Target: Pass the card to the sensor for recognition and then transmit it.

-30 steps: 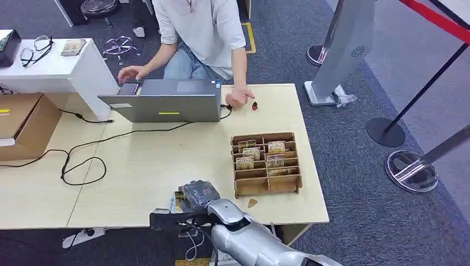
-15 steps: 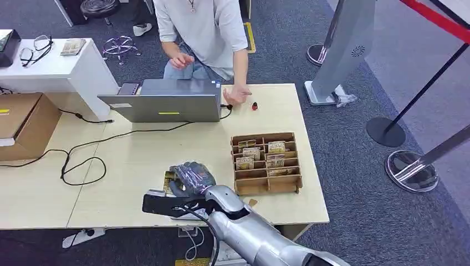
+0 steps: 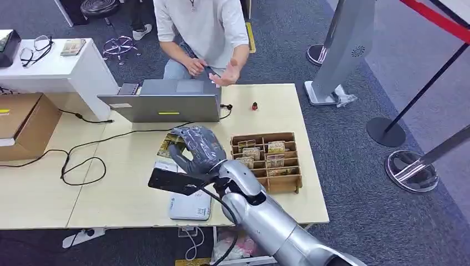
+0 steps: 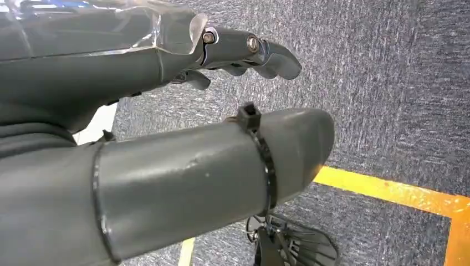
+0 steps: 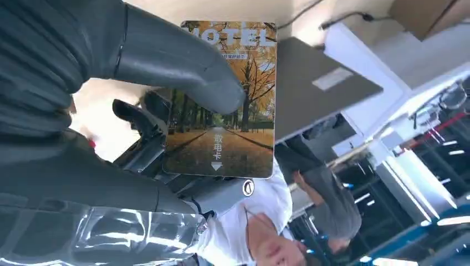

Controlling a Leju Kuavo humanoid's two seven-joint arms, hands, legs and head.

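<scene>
My right hand [image 3: 198, 148] hovers above the middle of the table, between the laptop [image 3: 166, 106] and the white flat sensor [image 3: 191, 206] at the front edge. It holds a hotel card [image 3: 168, 145] printed with an autumn tree avenue. In the right wrist view the thumb [image 5: 177, 61] presses the card [image 5: 233, 133] against the darker fingers, with its printed face toward the camera. A person [image 3: 202, 27] sits across the table with both hands low in front of the waist. My left hand [image 4: 111, 72] hangs over grey carpet, its fingers apart and holding nothing.
A wooden divided box [image 3: 266, 162] with several cards stands right of my hand. Black cables [image 3: 83, 160] trail over the table's left half. A cardboard box [image 3: 25, 124] sits far left, a small red object [image 3: 254, 106] near the laptop, and barrier posts [image 3: 388, 130] on the right.
My right hand has risen from over the sensor at the front edge and moved toward the laptop, carrying the card. The person's hands left the laptop and table.
</scene>
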